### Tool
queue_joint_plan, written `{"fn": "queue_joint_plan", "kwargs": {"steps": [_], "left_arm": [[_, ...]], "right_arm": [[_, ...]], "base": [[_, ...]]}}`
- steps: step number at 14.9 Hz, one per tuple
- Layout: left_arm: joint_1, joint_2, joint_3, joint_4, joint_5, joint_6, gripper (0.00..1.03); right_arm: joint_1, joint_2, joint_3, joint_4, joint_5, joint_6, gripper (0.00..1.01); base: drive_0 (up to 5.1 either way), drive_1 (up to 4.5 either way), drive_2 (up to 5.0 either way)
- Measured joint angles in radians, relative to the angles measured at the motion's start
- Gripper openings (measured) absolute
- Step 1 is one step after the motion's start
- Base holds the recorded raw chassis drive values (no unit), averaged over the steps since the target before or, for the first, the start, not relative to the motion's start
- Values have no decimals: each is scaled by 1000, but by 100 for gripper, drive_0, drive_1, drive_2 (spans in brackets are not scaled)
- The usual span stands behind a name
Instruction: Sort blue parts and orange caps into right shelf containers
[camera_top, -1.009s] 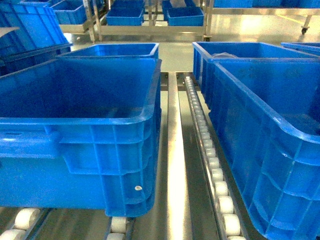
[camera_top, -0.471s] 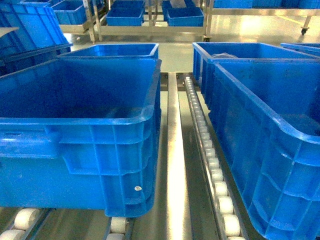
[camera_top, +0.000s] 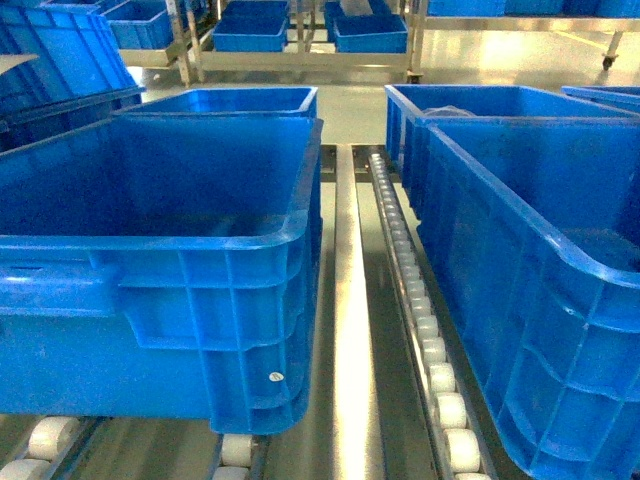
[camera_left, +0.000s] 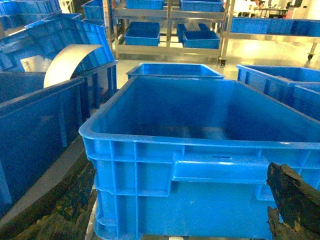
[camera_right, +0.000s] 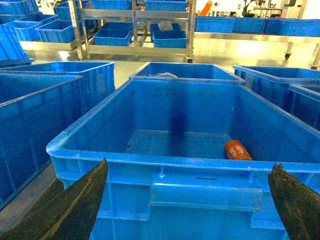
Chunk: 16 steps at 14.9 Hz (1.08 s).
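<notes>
Orange cap in crate between spread fingers

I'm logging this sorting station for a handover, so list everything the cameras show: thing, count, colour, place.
Near left crate: one, bright blue, on the left roller lane; no parts visible inside.
Near right crate: one, bright blue, right lane.
Orange cap: one, lying on the near right crate's floor, right side.
Crates behind: one behind each near crate, blue.
Roller track: white rollers between the lanes.
Metal shelf rack: one, at the back, holding smaller blue bins.
Curved grey sheet: one, on crates at far left.
Left gripper fingers: two, dark, lower left and lower right of left wrist view.
Right gripper: dark, open.
</notes>
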Motion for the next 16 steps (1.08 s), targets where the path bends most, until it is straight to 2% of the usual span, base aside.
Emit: {"fn": "queue_joint_plan", "kwargs": {"steps": [16], "left_arm": [[0, 0, 0, 0, 0, 0, 98]], "right_arm": [[0, 0, 0, 0, 0, 0, 98]], "base": [[0, 0, 0]]}}
